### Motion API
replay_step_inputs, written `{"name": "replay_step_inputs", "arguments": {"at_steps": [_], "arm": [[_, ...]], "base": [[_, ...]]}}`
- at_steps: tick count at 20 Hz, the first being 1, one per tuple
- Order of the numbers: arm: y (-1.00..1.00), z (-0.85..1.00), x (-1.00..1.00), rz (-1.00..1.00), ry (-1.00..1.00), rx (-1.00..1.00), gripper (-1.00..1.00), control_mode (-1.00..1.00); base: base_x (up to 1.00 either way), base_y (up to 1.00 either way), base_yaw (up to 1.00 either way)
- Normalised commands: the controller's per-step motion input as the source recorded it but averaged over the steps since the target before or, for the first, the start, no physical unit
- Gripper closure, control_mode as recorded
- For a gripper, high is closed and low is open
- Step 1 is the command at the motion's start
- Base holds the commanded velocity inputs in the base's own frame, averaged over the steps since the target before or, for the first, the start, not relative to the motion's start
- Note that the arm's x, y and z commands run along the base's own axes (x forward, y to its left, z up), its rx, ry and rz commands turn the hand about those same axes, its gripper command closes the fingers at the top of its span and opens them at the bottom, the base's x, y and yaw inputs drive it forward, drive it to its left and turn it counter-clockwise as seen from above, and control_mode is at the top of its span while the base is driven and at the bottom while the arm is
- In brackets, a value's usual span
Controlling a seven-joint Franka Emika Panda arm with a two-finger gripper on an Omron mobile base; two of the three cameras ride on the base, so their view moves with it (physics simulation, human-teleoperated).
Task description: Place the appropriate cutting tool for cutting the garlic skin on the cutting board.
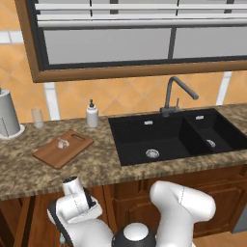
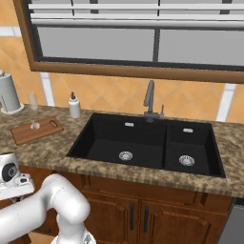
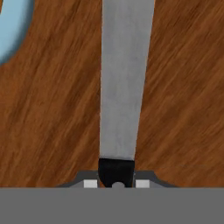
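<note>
Counter: a speckled brown stone counter [image 1: 96, 166] is running left to right under a wood-framed window [image 1: 135, 38], with orange tiles behind it.
Sink: a black double sink [image 1: 178, 137] is sitting at the right, a grey tap [image 1: 176, 96] rising at its far edge.
Far left: a paper towel roll [image 1: 8, 116], a small glass [image 1: 37, 117] and a soap bottle [image 1: 92, 115] are standing along the wall.
Board: the cutting board [image 1: 62, 148] is lying left of the sink, with the garlic [image 1: 62, 143] resting on it.
Knife: the knife [image 3: 124, 83] is lying on a brown wooden surface [image 3: 52, 113] below counter level, its grey blade pointing away from the hand.
Peeler: a light-blue peeler [image 3: 13, 30] is lying just left of the blade.
Gripper: the gripper [image 3: 116, 183] is pinching the knife's black handle, its jaws pressed in on either side.
</note>
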Motion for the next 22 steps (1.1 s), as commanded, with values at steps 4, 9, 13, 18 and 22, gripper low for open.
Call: {"name": "replay_step_inputs", "arguments": {"at_steps": [4, 9, 13, 18, 22], "arm": [[0.0, -0.03, -0.17, 0.0, 0.0, 0.1, 1.0, -1.0], [0.03, 0.64, -0.34, 0.09, -0.1, 0.02, 1.0, -1.0], [0.4, 0.4, -0.26, 0.29, -0.01, 0.0, 1.0, -1.0], [0.37, 0.62, -0.28, 0.34, -0.01, 0.0, 1.0, -1.0], [0.15, 1.0, -0.4, 0.27, 0.0, 0.0, 1.0, -1.0]], "base": [[0.0, 0.0, 0.0], [0.0, 0.0, 0.0], [0.0, 0.0, 0.0], [0.0, 0.0, 0.0], [0.0, 0.0, 0.0]]}}
